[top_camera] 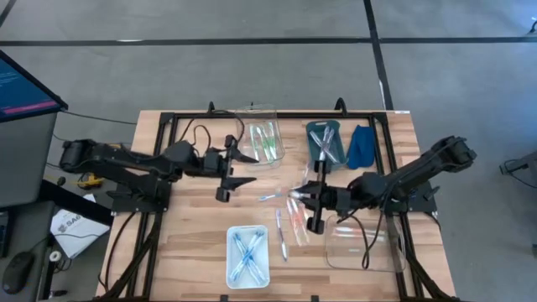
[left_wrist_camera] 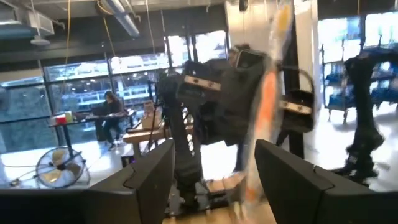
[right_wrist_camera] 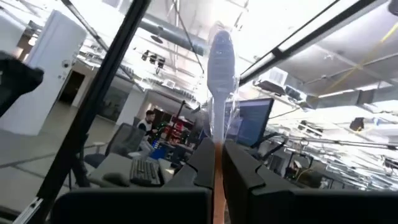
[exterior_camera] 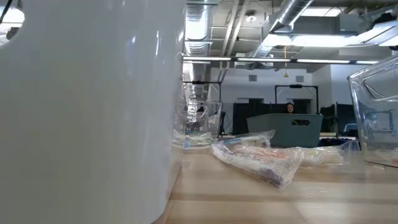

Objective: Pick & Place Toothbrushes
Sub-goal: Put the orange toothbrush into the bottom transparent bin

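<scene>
Plastic toothbrush stands clamped in the right gripper jaws at desk centre; left gripper, at nine o'clock, gapes half open. Handover or binning seems next.

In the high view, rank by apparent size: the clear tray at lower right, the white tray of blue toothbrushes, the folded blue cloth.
1. Clear tray, largest.
2. White tray, holding blue toothbrushes.
3. Blue cloth, smallest.
The overhead view keeps them comparable.

a white container fills the low view's left, with both arms out of frame.
</scene>
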